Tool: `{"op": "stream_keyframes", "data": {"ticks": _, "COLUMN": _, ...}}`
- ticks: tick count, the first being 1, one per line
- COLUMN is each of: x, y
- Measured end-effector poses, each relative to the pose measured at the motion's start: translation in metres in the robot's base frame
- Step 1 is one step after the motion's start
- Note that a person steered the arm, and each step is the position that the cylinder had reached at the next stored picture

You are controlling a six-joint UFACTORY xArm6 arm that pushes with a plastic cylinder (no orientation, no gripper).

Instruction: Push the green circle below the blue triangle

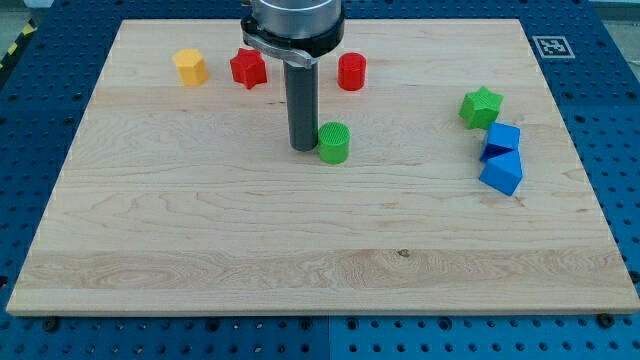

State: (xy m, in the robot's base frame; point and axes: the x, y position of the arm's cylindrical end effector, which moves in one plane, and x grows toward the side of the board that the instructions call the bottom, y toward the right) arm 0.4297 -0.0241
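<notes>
The green circle (pixel 334 142) is a short green cylinder a little above the board's middle. My tip (pixel 303 148) rests on the board right against the circle's left side. The blue triangle (pixel 502 172) lies at the view's right, far to the right of the circle and slightly lower. A blue cube (pixel 501 139) sits just above the triangle, touching it.
A green star (pixel 481 106) sits above the blue cube. A red star (pixel 248 68), a red cylinder (pixel 352 72) and a yellow hexagon (pixel 190 67) line the view's top. The wooden board (pixel 320 260) lies on a blue perforated table.
</notes>
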Motion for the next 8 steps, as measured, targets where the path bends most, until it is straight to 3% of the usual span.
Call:
{"op": "stream_keyframes", "data": {"ticks": 4, "x": -0.025, "y": 0.063}}
{"op": "stream_keyframes", "data": {"ticks": 6, "x": -0.001, "y": 0.109}}
{"op": "stream_keyframes", "data": {"ticks": 8, "x": -0.001, "y": 0.109}}
